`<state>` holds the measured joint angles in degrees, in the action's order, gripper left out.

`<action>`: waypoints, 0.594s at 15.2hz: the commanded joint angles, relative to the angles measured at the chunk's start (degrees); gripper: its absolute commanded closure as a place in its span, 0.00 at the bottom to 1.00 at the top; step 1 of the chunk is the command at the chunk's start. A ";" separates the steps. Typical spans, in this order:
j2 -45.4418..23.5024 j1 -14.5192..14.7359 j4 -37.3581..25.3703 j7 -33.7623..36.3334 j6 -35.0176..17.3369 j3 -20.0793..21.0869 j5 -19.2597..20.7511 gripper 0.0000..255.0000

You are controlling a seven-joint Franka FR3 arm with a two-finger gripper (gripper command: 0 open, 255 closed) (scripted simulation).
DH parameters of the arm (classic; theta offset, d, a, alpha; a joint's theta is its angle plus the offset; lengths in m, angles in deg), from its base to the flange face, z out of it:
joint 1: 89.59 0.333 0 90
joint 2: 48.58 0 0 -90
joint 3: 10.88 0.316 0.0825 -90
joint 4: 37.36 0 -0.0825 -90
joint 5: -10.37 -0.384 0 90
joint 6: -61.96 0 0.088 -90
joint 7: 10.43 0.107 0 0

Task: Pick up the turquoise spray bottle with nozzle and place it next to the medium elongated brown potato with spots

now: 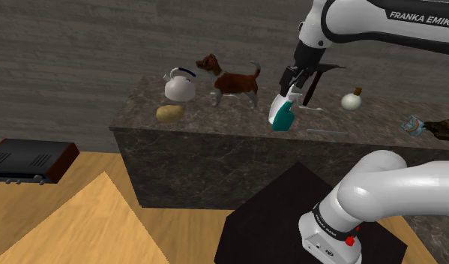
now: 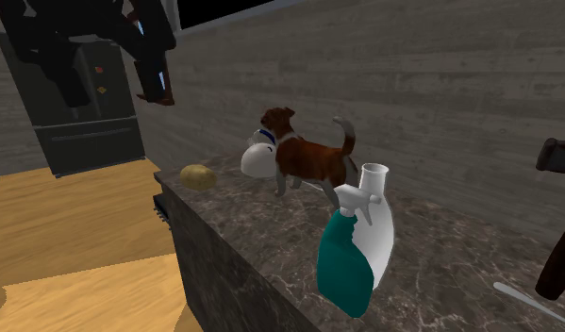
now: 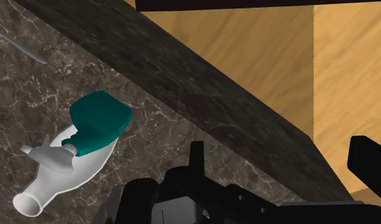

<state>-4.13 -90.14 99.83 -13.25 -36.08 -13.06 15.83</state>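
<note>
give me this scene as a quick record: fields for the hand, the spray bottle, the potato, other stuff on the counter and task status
hand: open, well above the counter and off to the side of the spray bottle, fingers apart and not clasping it
spray bottle: teal and white, near the front edge of the counter, not held
potato: tan, at the counter's end on the shoulder view's left, in front of the white kettle
other: toy dog beside the kettle
task status: bottle not yet next to the potato

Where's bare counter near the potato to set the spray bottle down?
Bare counter lies between potato and spray bottle, along the edge nearest the shoulder camera. Behind the potato it's crowded: kettle and dog stand close.
</note>
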 commanded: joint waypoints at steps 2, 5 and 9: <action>-0.25 0.05 0.47 -2.92 -0.69 -1.70 0.85 0.00; -1.85 0.32 1.13 -11.61 -2.91 -6.90 3.37 0.00; -5.91 0.98 0.32 -23.20 -6.16 -13.80 6.14 0.00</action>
<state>-9.10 -89.35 100.04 -33.19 -41.14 -25.07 21.24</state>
